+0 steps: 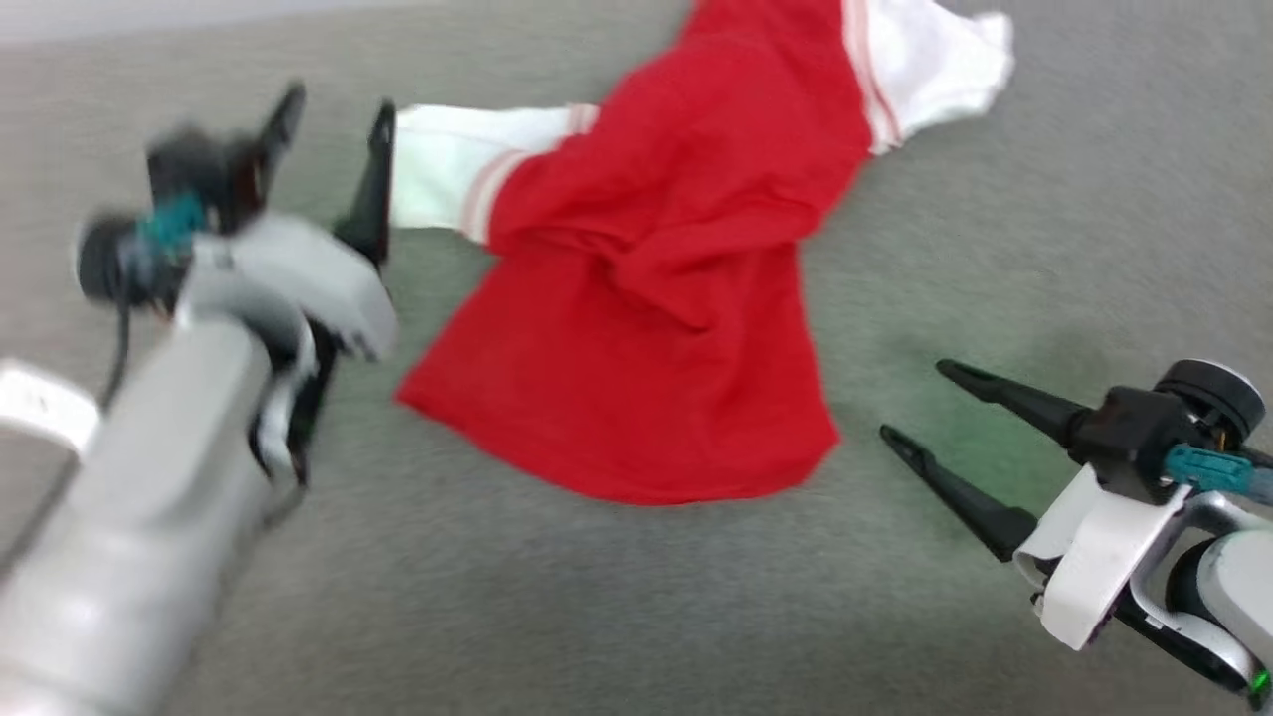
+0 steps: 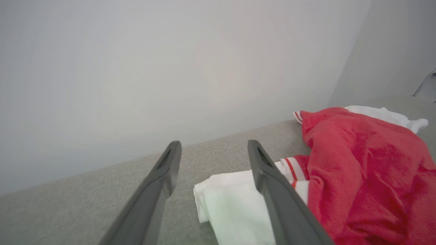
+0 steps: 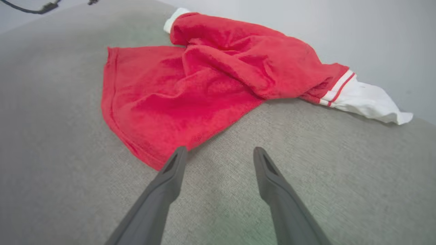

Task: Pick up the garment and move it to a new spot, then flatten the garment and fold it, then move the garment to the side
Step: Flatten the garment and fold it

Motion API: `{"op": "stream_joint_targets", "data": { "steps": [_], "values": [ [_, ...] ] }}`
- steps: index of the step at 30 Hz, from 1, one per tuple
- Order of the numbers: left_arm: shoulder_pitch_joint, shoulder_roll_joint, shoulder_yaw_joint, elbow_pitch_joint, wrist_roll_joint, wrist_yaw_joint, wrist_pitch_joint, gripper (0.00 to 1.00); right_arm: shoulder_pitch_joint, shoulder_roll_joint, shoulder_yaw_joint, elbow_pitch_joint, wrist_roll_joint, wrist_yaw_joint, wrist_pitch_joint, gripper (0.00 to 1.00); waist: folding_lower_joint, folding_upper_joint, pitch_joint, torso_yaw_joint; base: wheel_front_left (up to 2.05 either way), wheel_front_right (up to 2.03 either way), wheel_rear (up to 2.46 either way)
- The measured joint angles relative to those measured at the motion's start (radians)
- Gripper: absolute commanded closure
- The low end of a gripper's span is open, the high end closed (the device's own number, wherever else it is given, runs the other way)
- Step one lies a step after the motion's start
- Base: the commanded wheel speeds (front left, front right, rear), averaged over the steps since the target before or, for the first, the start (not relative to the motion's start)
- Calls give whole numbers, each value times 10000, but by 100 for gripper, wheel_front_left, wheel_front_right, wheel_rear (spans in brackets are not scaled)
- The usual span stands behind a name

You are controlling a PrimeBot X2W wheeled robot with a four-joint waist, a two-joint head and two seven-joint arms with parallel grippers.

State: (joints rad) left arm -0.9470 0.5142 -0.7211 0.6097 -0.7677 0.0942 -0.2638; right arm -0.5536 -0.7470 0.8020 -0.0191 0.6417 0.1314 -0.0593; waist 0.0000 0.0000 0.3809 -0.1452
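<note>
Head view: we see the crumpled red jersey T-shirt with white striped sleeves [image 1: 646, 328] on a grey fabric surface [image 1: 1044, 199]. The left end effector [image 1: 338, 101] is open at its sleeve end, and the right end effector [image 1: 915, 400] is open beside its hem. Left wrist view: 1 finger overlaps that sleeve. Right wrist view: 2 spread fingers point at the hem.

A grey woven surface [image 1: 1044, 179] carried the garment [image 1: 646, 298] — a red shirt, crumpled and bunched across its middle rather than flat. One white sleeve [image 1: 448, 169] and the other sleeve [image 1: 935, 60] lay on the side nearest the pale wall [image 2: 170, 68], while the red hem [image 1: 636, 477] spread out farthest from that wall.
</note>
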Motion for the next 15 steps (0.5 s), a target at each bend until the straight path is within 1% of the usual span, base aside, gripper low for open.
{"op": "stream_joint_targets", "data": {
  "steps": [1,3,6,10,13,15],
  "values": [
    [578,-56,447,-518,165,186,-2,0,-207,-167,303,-104,81,0,215,0,0,0,-105,209,0,0,0],
    [1632,-217,1131,-1463,514,426,-4,0,-635,-502,915,-307,332,0,652,0,0,0,-297,607,0,0,0],
    [3136,-650,2002,-2399,932,558,-2,0,-1351,-978,1927,-566,717,0,1352,0,0,0,-553,1200,0,0,0],
    [4567,-1273,3012,-3196,1452,523,-4,0,-2510,-1342,3264,-598,989,0,2013,0,0,0,-828,1941,0,0,0],
    [5389,-1772,3622,-3597,1806,322,-4,0,-3219,-1453,4307,-441,1095,0,2504,0,0,0,-968,2455,0,0,0],
    [5833,-2054,3954,-3766,2031,163,-4,0,-3507,-1505,4648,-284,1151,0,2945,0,0,0,-1036,2780,0,0,0]
  ]
}}
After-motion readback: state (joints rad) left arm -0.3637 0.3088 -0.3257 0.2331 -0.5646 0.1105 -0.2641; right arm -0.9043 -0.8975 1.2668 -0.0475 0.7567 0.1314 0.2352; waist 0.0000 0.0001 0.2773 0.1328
